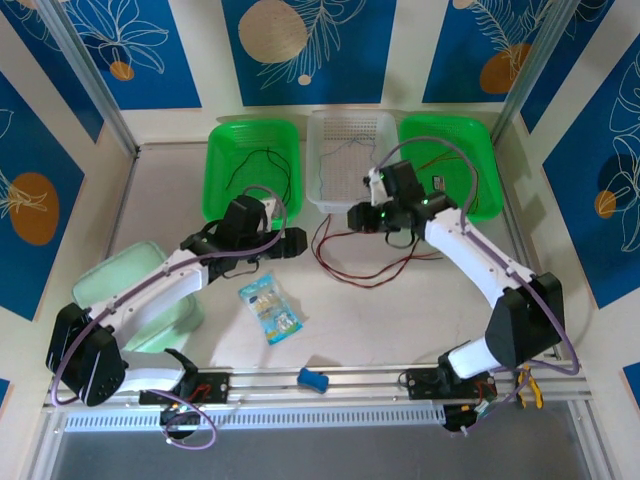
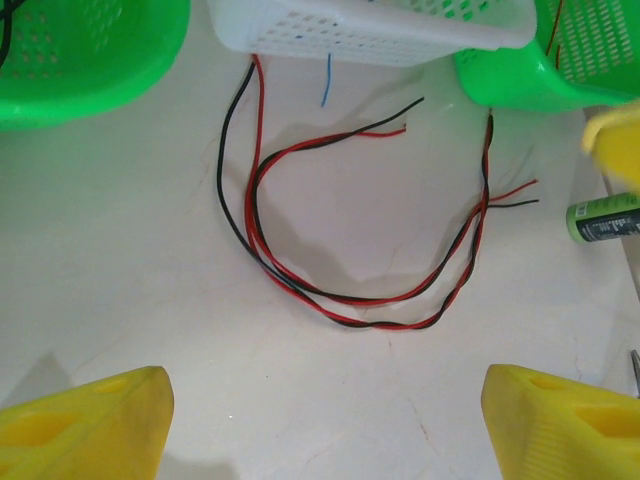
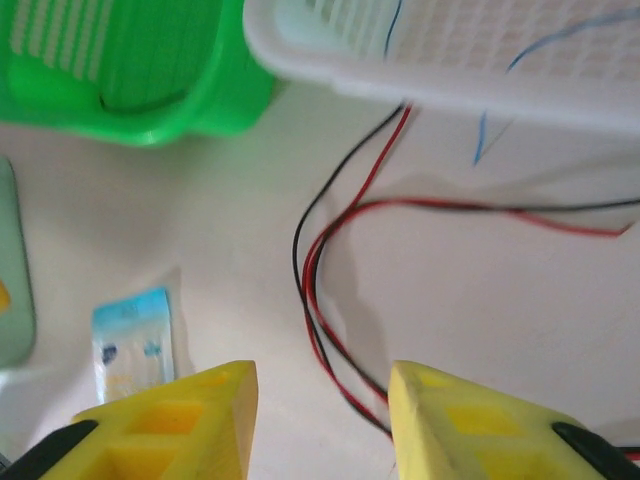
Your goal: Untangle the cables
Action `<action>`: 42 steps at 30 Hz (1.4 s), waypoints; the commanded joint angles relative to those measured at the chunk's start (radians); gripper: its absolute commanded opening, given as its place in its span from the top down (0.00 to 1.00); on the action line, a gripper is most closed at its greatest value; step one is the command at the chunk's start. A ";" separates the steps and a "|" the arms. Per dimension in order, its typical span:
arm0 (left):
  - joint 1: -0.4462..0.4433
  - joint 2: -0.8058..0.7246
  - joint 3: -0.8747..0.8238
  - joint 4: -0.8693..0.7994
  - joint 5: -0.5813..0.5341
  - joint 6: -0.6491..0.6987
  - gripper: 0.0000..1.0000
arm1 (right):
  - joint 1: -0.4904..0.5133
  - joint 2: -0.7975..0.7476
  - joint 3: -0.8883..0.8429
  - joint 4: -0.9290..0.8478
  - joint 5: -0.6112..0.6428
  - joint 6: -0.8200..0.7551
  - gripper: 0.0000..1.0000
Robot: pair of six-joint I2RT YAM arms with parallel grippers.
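The left gripper (image 2: 320,388) hangs wide open, its 2 yellow fingers (image 2: 90,420) gripping nothing. The right gripper (image 3: 318,385) is partly open and also empty, with the red-and-black cable pair (image 3: 308,270) running past 1 finger. The pair loops on the table (image 1: 400,320) just near of the white basket (image 1: 345,165), where a thin blue wire (image 2: 326,85) pokes out. At the far left, a black cable (image 1: 266,152) lies in a green basket (image 1: 212,190).

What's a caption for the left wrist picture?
Red and black cables loop on the table before the open left gripper.
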State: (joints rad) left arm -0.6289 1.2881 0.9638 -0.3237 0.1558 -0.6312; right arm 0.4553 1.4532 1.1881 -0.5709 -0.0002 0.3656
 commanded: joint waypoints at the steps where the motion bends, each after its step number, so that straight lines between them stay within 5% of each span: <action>1: 0.003 -0.034 -0.023 -0.014 0.008 -0.009 0.19 | 0.060 -0.001 -0.089 0.132 0.035 -0.033 0.63; 11: 0.062 -0.115 -0.129 -0.023 0.018 -0.045 0.19 | 0.165 0.261 0.001 0.159 -0.004 -0.076 0.77; 22: 0.141 -0.237 -0.209 -0.069 0.045 -0.029 0.19 | 0.243 0.530 0.257 0.028 0.168 -0.059 0.76; 31: 0.168 -0.255 -0.215 -0.074 0.066 -0.016 0.19 | 0.247 0.590 0.298 0.031 0.203 -0.050 0.70; 42: 0.174 -0.259 -0.215 -0.077 0.073 -0.013 0.19 | 0.241 0.638 0.338 0.016 0.189 -0.046 0.75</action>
State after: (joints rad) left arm -0.4664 1.0481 0.7570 -0.3832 0.2089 -0.6537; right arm 0.6991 2.0689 1.4944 -0.5224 0.1879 0.3069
